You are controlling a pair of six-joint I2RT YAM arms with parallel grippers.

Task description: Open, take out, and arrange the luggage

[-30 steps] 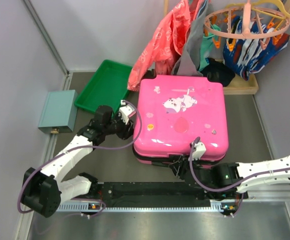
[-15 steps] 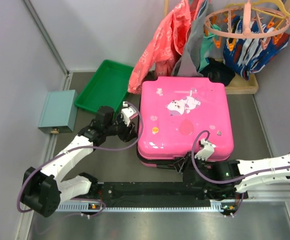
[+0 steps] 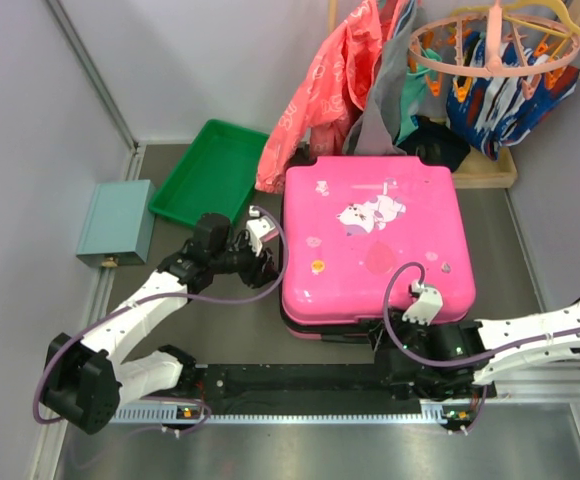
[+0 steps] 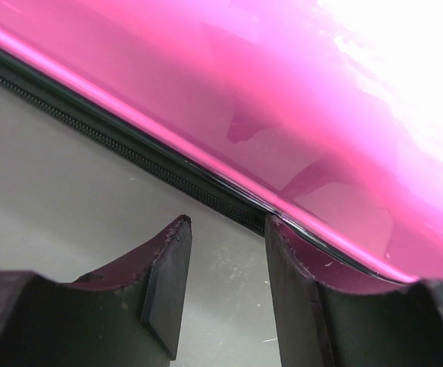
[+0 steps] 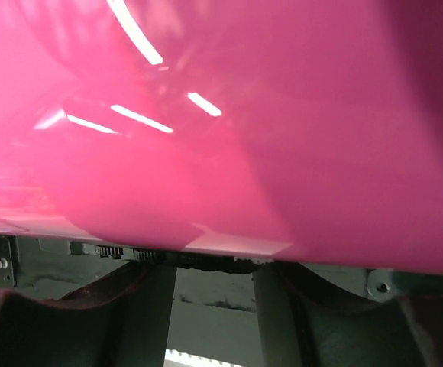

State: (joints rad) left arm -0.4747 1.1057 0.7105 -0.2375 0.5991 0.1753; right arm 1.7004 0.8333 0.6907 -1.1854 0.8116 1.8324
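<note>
The luggage [image 3: 375, 240], a hot-pink hard-shell suitcase with white cartoon stickers, lies flat mid-table, its top shell shut at the near edge. My left gripper [image 3: 268, 258] is open at its left side; in the left wrist view [image 4: 225, 225] the right fingertip touches the black zipper seam under the pink shell [image 4: 282, 99]. My right gripper [image 3: 390, 335] is at the near edge, partly hidden under the shell. In the right wrist view [image 5: 214, 271] it is open, both fingertips beneath the pink shell's rim [image 5: 229, 115], nothing between them.
A green tray [image 3: 210, 170] and a pale-teal box [image 3: 117, 220] sit at the left. Hanging clothes [image 3: 350, 80] and a pink drying ring [image 3: 495, 50] crowd the back, over a wooden board [image 3: 485, 172]. A black rail [image 3: 300, 380] runs along the near edge.
The pink suitcase has shifted right and slightly nearer. My right gripper has moved right along its near edge. My left gripper has edged slightly right along the left side.
</note>
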